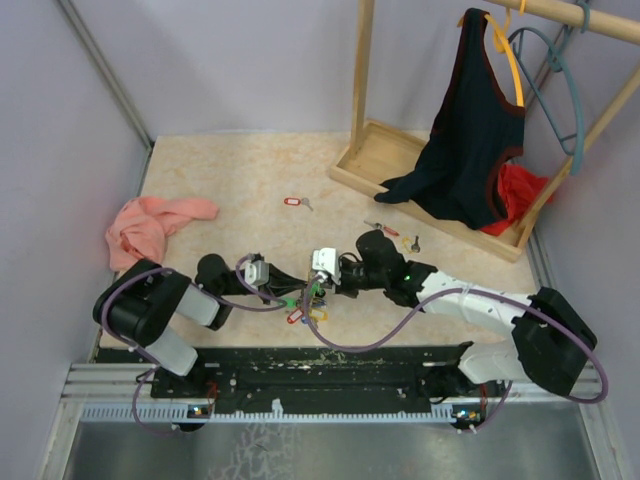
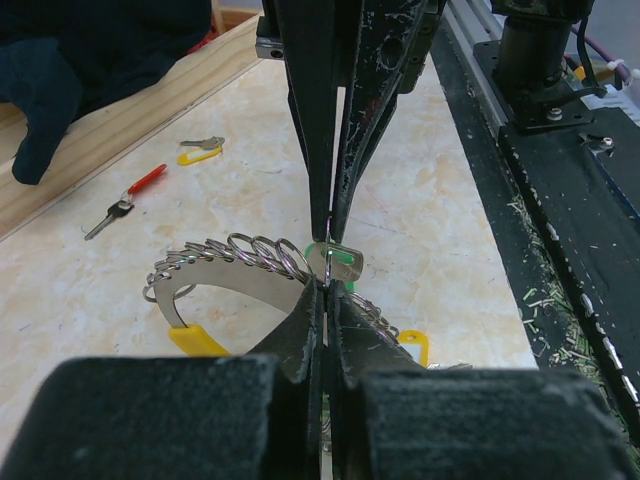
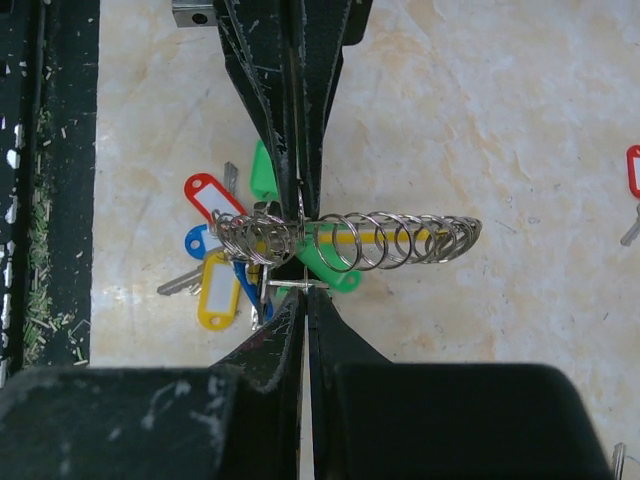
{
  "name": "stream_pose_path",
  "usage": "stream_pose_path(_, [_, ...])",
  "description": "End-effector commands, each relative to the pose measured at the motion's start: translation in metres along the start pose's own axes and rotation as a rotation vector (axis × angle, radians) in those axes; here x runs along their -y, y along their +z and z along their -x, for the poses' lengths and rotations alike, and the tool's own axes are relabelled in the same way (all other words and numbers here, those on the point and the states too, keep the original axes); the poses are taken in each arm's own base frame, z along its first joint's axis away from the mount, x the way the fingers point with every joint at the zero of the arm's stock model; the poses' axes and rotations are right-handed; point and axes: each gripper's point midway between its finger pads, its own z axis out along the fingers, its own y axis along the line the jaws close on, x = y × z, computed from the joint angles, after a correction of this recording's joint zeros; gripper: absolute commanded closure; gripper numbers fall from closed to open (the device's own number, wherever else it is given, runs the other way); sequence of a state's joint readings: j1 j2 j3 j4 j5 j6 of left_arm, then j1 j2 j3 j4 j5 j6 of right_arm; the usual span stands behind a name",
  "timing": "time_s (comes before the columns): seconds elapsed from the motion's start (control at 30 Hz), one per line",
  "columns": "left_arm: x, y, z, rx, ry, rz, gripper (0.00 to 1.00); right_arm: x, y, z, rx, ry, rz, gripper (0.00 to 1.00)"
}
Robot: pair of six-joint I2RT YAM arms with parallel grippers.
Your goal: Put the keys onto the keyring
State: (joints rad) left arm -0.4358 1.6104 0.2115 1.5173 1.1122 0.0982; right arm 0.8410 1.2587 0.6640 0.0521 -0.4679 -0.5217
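The keyring hangs just above the table, at the near edge between the two arms, with a row of small wire loops strung along it. The left gripper has its fingers pressed together on the keyring. The right gripper, nose to nose with it, pinches what looks like the green key by its little loop.

To thread it well, the left arm should hold the keyring steady. The right arm should bring the loop square to the ring and slide it along the metal without twisting. Neither grip should slacken until the key hangs freely, since a slip would likely drop the whole bunch.

Counted:
- **Tags on the bunch:** one red tag, one blue tag and one yellow tag. I cannot tell whether the green is one tag or two.
- **Loose keys:** three on the table, well apart from the ring: one red-tagged, another red one and a yellowish one.
- **Further out:** one pink cloth and one wooden rack. The rack carries one dark vest and two hangers, orange and teal.
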Motion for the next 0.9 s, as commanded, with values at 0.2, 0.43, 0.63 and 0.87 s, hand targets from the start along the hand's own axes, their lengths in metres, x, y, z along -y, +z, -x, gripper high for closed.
stream_pose_path(0.2, [-0.0086, 0.0042, 0.0405, 0.118, 0.276, -0.023, 1.0, 0.0095, 0.0072, 0.032, 0.044, -0.087, 0.006, 1.0])
stream_pose_path(0.43, [-0.0079, 0.005, 0.0394, 0.117, 0.268, -0.03, 1.0, 0.007, 0.0086, 0.0327, 0.039, -0.092, 0.022, 1.0])
stream_pose_path(0.63, [-0.0076, 0.0053, 0.0398, 0.118, 0.265, -0.034, 1.0, 0.0078, 0.0093, 0.0356, 0.042, -0.095, 0.021, 1.0])
stream_pose_path(0.87, [-0.0071, 0.0059, 0.0398, 0.118, 0.261, -0.037, 1.0, 0.0063, 0.0104, 0.0365, 0.038, -0.098, 0.028, 1.0])
